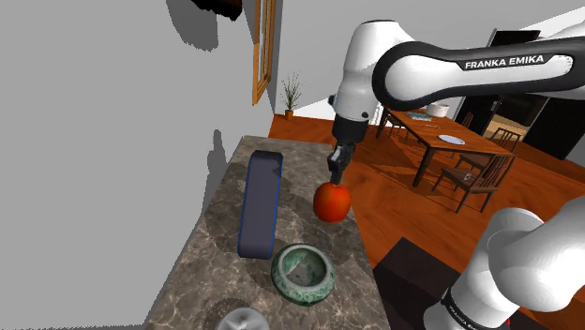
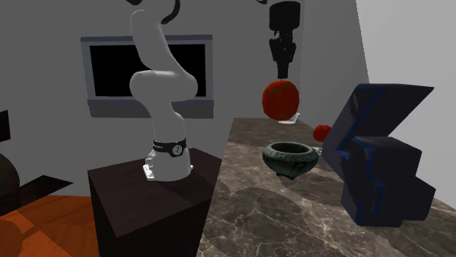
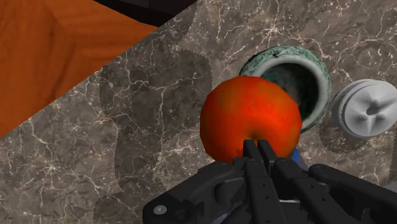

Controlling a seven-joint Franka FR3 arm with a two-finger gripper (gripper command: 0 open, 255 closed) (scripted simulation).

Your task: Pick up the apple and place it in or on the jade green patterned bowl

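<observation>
A red-orange apple [image 1: 332, 202] hangs in the air above the marble counter [image 1: 216, 272], and my black gripper [image 1: 337, 174] is shut on its top. The apple [image 2: 280, 99] is well above the counter, with the gripper [image 2: 281, 69] pointing straight down onto it. The green patterned bowl [image 1: 303, 274] stands upright and empty on the counter, lower than the apple and nearer the stand. In the wrist view the apple [image 3: 251, 121] sits clasped at the fingertips of the gripper [image 3: 257, 147] and covers part of the bowl's rim [image 3: 280, 54] behind it.
A tall dark blue box [image 1: 260, 204] stands on the counter beside the bowl. A grey round ribbed object [image 3: 369, 114] lies just past the bowl. A small red thing [image 2: 321, 132] shows behind the bowl. A dining table with chairs [image 1: 450, 141] stands on the wooden floor beyond the counter's edge.
</observation>
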